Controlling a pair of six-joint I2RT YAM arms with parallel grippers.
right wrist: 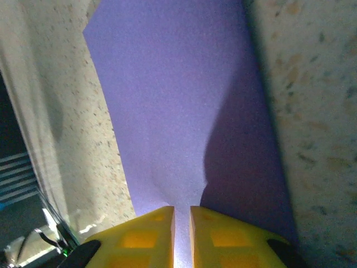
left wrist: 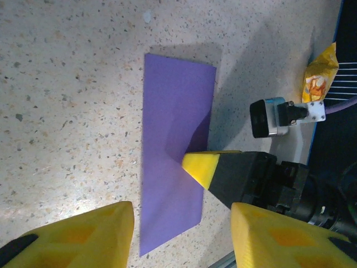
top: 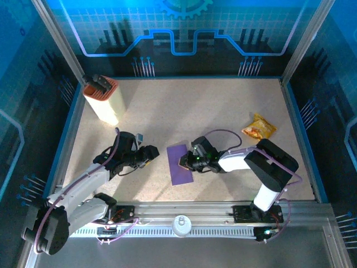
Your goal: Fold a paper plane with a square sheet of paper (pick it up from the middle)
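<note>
The square sheet of paper point(top: 178, 165) lies near the middle of the table as a long purple rectangle. My right gripper point(top: 186, 161) reaches it from the right and is part open over its right part. In the right wrist view the paper point(right wrist: 178, 95) puckers up into the narrow gap of that gripper point(right wrist: 182, 215). The left wrist view shows the sheet point(left wrist: 173, 134) flat, with the right gripper's yellow fingertip point(left wrist: 202, 166) over its right part. My left gripper point(top: 149, 156) hovers just left of the sheet, open point(left wrist: 181, 237), nothing between its fingers.
A tall cream-and-orange box point(top: 103, 100) stands at the back left. A yellow-orange snack packet point(top: 259, 127) lies at the right, also in the left wrist view point(left wrist: 319, 75). The metal rail point(top: 184, 215) runs along the near edge.
</note>
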